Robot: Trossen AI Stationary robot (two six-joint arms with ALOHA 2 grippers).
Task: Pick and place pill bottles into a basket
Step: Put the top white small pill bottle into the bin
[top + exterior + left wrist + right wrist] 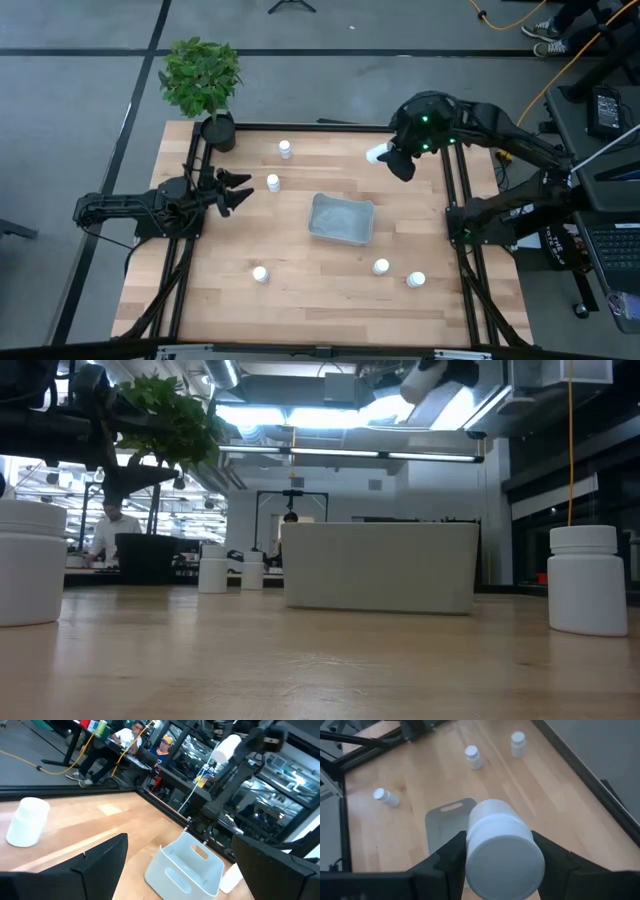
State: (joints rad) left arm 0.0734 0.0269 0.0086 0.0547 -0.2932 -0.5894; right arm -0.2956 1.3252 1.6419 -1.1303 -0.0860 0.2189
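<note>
My right gripper [393, 160] is shut on a white pill bottle [502, 847], high above the table's far right part; it also shows in the low view [428, 378] and the left wrist view [225, 747]. The grey-blue basket [342, 218] rests on the table's middle. My left gripper [236, 190] is open and empty at the table's left, with a bottle [273, 182] standing just beyond its fingertips. Other bottles stand on the table at the far side [285, 148], near left [260, 273] and near right [381, 266], [416, 279]. My right gripper pinches the bottle's round side wall [470, 845] between its two fingers [447, 857], one on each side. The fingers slant down toward the table's left. The bottle is lifted clear and tipped over, with one flat end facing the wrist camera.
A potted plant [203, 75] in a black pot [218, 130] stands at the far left corner. Dark frame rails [460, 200] run along the table's left and right sides. People sit at desks in the room beyond the table [132, 732].
</note>
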